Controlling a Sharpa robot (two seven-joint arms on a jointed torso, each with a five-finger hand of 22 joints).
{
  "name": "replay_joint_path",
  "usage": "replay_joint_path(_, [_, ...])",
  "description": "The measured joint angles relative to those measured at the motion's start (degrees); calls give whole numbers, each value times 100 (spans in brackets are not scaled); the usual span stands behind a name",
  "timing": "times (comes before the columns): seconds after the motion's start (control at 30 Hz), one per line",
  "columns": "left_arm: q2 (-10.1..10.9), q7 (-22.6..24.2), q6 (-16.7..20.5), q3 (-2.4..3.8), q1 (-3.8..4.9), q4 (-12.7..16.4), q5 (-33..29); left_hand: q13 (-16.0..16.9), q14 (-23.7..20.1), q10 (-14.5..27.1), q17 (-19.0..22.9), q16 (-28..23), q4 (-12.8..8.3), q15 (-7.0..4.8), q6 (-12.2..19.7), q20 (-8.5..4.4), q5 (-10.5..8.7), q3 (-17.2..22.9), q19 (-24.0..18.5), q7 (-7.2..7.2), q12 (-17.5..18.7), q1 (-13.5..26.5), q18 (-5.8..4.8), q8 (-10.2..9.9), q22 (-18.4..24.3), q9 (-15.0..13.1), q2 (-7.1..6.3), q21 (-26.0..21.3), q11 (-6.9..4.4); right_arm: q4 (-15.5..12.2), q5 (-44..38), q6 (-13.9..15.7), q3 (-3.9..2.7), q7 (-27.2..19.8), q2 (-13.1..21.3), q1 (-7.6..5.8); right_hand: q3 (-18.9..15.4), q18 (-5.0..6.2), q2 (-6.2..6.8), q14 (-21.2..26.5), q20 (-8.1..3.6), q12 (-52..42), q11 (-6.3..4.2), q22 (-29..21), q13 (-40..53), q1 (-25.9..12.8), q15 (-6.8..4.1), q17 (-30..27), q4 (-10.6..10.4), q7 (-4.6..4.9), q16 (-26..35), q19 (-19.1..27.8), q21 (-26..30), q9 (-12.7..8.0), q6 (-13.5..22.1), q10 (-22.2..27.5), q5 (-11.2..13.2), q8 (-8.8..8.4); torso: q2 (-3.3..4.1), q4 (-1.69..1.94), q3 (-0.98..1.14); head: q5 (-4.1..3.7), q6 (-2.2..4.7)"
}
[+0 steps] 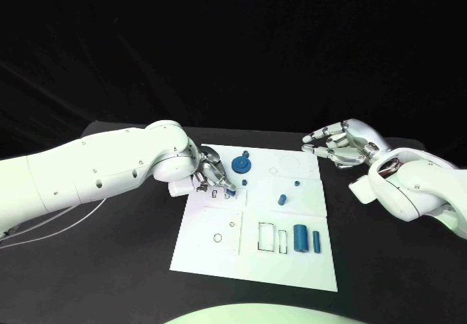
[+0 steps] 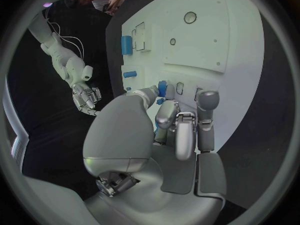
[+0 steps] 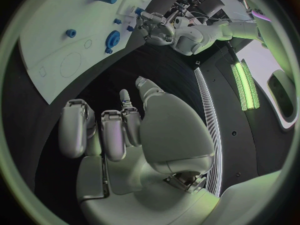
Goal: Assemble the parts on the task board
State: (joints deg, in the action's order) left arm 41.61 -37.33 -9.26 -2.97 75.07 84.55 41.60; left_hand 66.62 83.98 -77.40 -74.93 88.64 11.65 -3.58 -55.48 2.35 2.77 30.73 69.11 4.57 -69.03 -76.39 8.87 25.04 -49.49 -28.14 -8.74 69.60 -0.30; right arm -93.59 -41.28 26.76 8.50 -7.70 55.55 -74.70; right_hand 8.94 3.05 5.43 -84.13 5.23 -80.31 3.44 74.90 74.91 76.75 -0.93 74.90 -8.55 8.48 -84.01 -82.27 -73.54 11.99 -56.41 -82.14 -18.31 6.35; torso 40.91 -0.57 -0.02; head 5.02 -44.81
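The left hand is pinching a small blue peg at the left edge of the flat white board, mid-surface. The right hand is hovering off the board's far right corner, its silver fingers curled on nothing. A toothed blue gear is lying near the board's far edge, two smooth cylinders near its right edge.

My left robot hand covers part of the task board; I cannot tell whether its fingertips grip the small blue part beneath them.
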Motion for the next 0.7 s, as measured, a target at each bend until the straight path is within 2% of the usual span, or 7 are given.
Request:
replay_joint_path(0.27, [218, -55, 478, 0, -106, 323, 197, -18, 1, -29, 1, 0, -142, -1, -1, -21, -1, 145, 22, -1, 0, 158, 0, 124, -13, 1, -52, 29, -28, 22, 0, -8, 0, 5, 2, 1, 0, -1, 1, 0, 0, 0, 0, 5, 0, 1, 0, 5, 0, 0, 0, 0, 0, 0, 0, 0, 0, 0, -7, 7, 5, 21, 8])
replay_joint_path(0.7, [350, -89, 854, -3, -255, 560, 833, -37, 19, -29, 1, 0, -177, -19, 12, -42, -7, 240, 42, -28, 0, 240, 0, 175, -40, 2, -78, 29, -28, 48, -1, -13, 1, 12, 4, 3, -16, -1, 1, 0, 0, 0, 0, 4, 0, 1, 0, 4, 16, 0, 0, 0, 0, 0, 0, 0, 0, 0, -4, 3, 6, 44, 21])
